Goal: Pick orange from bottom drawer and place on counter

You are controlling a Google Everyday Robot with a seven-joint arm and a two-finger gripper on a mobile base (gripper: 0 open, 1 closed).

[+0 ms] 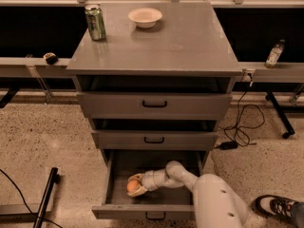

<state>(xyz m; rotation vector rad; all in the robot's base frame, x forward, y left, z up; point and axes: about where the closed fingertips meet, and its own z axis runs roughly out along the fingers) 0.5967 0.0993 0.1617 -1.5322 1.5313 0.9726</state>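
Note:
The bottom drawer (114, 207) of the grey cabinet is pulled open. The orange (133, 185) lies inside it, towards the left. My gripper (135, 185) reaches into the drawer from the right, and its white fingers (137, 192) sit around the orange, one above and one below. The white arm comes in from the lower right. The counter (190, 42) is the flat grey top of the cabinet, well above the gripper.
A green can (95, 22) and a pale bowl (145, 17) stand at the back of the counter. The two upper drawers (154, 106) are shut. A small dark round object (50, 58) and a bottle (274, 54) sit on side ledges. Cables lie on the floor at right.

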